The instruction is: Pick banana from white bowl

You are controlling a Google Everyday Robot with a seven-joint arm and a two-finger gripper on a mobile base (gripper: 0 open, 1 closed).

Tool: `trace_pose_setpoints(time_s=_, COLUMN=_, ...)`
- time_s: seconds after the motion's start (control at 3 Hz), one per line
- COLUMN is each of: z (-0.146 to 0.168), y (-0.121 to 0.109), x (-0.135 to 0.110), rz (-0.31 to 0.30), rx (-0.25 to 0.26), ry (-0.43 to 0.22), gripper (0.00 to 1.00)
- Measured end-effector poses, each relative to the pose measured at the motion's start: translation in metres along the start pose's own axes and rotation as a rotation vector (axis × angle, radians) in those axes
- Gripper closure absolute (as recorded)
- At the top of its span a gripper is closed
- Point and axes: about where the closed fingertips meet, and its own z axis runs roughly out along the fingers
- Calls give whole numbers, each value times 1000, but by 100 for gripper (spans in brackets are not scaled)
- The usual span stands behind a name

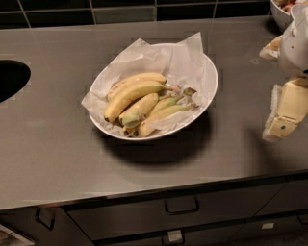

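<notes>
The white bowl [212, 72] is wide, shallow and oval, lined with crumpled white paper, and sits in the middle of the grey counter. It holds several bananas. The short, plump banana [139, 108], pale yellow with a green tinge at its lower end, lies in the middle of the bunch. Longer yellow bananas lie above it and thinner greenish ones to its right. My gripper [285, 111] hangs at the right edge of the view, above the counter, well to the right of the bowl and apart from it. It holds nothing that I can see.
A dark round opening [10, 79] is cut into the counter at the far left. Another white bowl [283, 13] stands at the back right corner. A dark tiled wall runs behind. Drawers with handles [182, 207] sit below the counter's front edge.
</notes>
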Motion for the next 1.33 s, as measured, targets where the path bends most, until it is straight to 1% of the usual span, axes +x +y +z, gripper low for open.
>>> trace_pose_setpoints(time_s=0.33, z=0, y=0, x=0, rz=0, rx=0, ry=0, gripper=0)
trace_pose_setpoints(time_s=0.67, z=1, y=-2, x=-12, rz=-43, rx=-1, ry=-1, gripper=0)
trace_pose_setpoints(time_s=1.0, z=8, y=-7, x=-51, rz=-159, rx=-35, ry=-48, gripper=0)
trace_pose_setpoints(time_s=1.33, z=13, y=-7, x=-86, rz=-306, rx=-76, ry=-185, gripper=0)
